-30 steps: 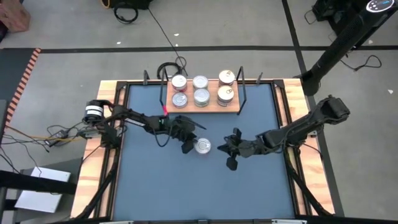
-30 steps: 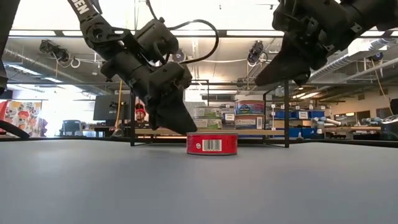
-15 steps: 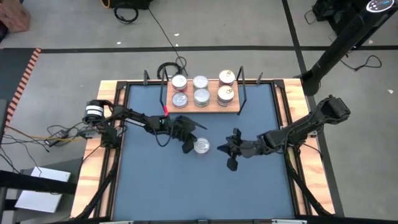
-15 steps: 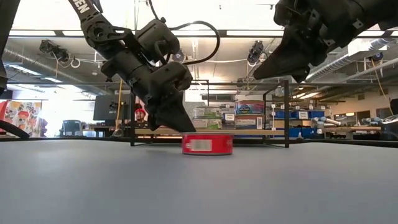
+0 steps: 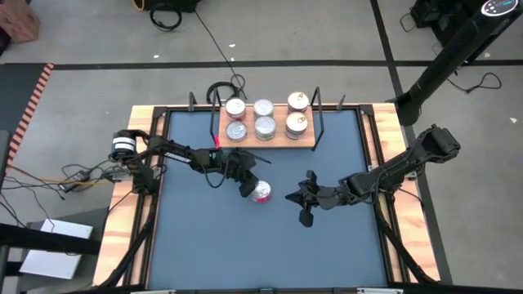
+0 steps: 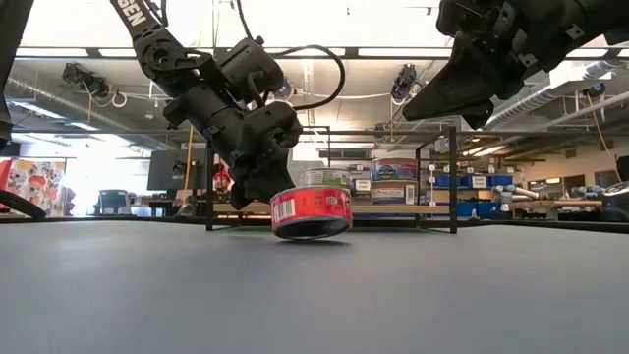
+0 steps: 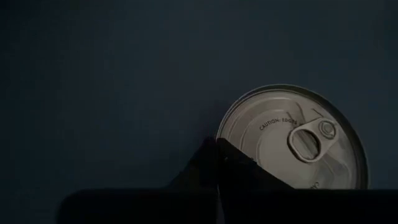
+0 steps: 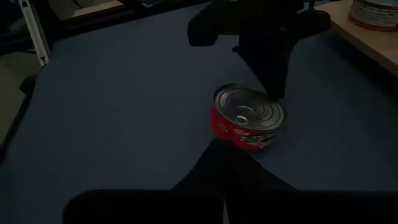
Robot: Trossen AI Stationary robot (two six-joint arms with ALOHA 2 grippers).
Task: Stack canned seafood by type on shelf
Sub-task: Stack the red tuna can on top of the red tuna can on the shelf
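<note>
You have more than six cans on the shelf (image 5: 266,135); near its front, your left gripper (image 5: 249,189) pinches a tilted red tin (image 5: 261,192). Right gripper (image 5: 306,198), closed, waits beside.

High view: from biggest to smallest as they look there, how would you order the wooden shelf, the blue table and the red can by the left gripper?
1. Blue table
2. Wooden shelf
3. Red can, tilted in the left gripper; it looks about the same size as each tin on the shelf.

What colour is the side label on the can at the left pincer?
Red, with a white barcode patch; the can shows it best in the low view.
</note>
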